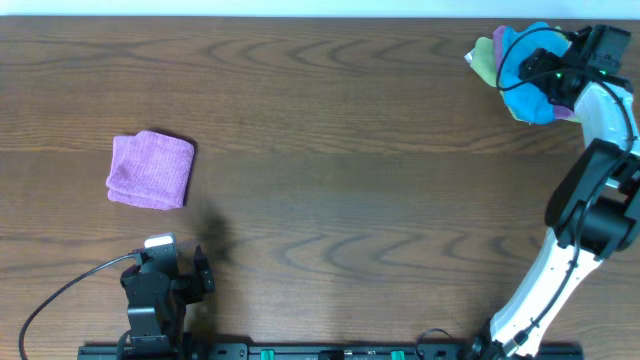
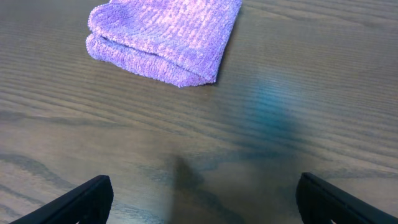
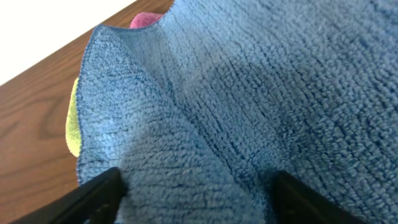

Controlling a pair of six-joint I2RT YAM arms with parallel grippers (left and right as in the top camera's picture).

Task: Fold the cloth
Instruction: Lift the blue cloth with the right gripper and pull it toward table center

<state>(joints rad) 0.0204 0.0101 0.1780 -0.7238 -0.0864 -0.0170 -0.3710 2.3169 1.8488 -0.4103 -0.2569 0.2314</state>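
Note:
The turquoise-blue cloth (image 1: 527,97) lies crumpled on a small pile at the far right back of the table. It fills the right wrist view (image 3: 249,93), folded into soft ridges. My right gripper (image 1: 545,70) is down on it, with both fingers spread wide and pressed into the blue cloth (image 3: 196,199), a hump of it between them. My left gripper (image 1: 178,256) is open and empty (image 2: 202,202) above bare wood at the front left.
A folded purple cloth (image 1: 151,170) lies at the left, just ahead of the left gripper (image 2: 168,37). Under the blue cloth are a lime-green cloth (image 1: 483,60) (image 3: 73,130) and a pink-purple one (image 3: 144,18). The table's back edge is close behind the pile.

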